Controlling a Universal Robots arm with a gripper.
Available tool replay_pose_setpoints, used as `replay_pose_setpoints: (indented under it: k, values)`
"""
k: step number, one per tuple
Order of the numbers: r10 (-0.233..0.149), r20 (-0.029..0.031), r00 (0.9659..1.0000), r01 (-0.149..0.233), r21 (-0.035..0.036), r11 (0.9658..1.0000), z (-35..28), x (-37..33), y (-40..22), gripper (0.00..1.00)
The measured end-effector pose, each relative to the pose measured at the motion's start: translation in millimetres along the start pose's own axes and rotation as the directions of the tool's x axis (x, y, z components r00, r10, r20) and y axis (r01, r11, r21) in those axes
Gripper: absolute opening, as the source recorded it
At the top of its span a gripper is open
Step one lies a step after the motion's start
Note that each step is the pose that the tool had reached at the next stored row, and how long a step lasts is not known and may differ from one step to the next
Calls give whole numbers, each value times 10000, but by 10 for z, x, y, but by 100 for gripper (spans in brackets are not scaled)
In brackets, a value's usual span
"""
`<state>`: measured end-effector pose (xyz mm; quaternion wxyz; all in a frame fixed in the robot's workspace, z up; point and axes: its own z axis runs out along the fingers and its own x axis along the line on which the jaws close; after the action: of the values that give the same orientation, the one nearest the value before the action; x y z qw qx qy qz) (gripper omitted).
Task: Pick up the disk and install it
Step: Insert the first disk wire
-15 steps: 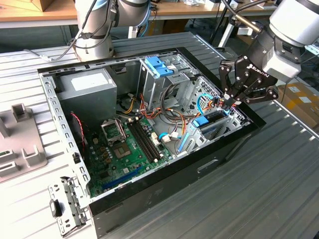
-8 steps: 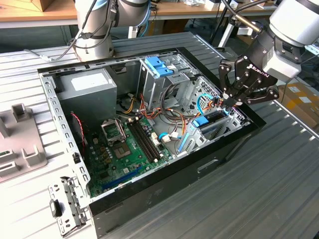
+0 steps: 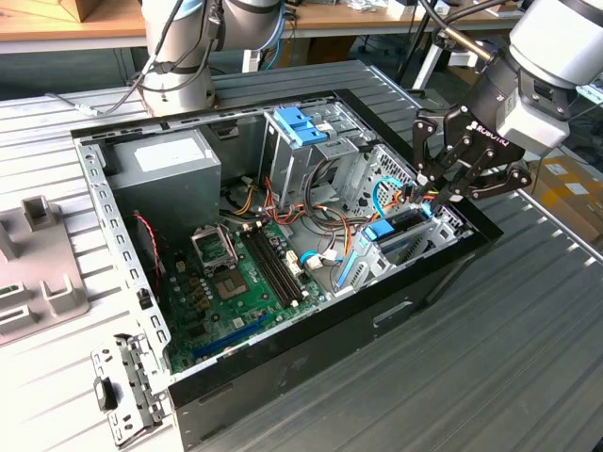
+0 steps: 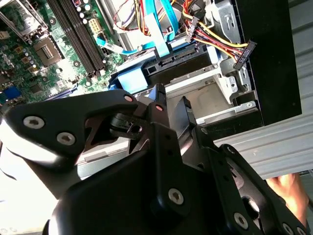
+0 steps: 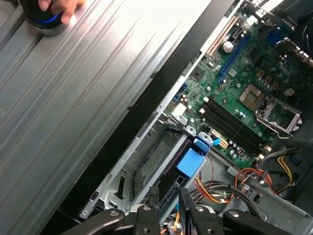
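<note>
At right of the exterior view, the gripper [image 3: 435, 193], fingers nearly pressed together, hangs above the disk [image 3: 403, 229]; skewed pressure could jam it in the bay [image 3: 415, 247].

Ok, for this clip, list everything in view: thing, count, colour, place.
computer case: one, black, open on the grey slatted table.
circuit board: one, green, on the case floor.
power supply: one, grey, far corner of the case.
tall metal cage: one, silver with a blue latch, mid-case.
disk: one, grey with light-blue rails and blue tab, sitting in the bay by the case's front wall.
cables: a bundle, red, yellow, orange, beside the bay.
hand: one, on a dark round object on the table.
end effector: one, black, directly over the disk bay.
</note>
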<state>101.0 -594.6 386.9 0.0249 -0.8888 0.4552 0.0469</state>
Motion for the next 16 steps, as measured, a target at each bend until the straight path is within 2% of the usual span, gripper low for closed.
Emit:
replay_pose_setpoints:
  k: [16]
  values:
    - [-31, 3, 10000, 31, -8, 10000, 51, 242, -329, 30]
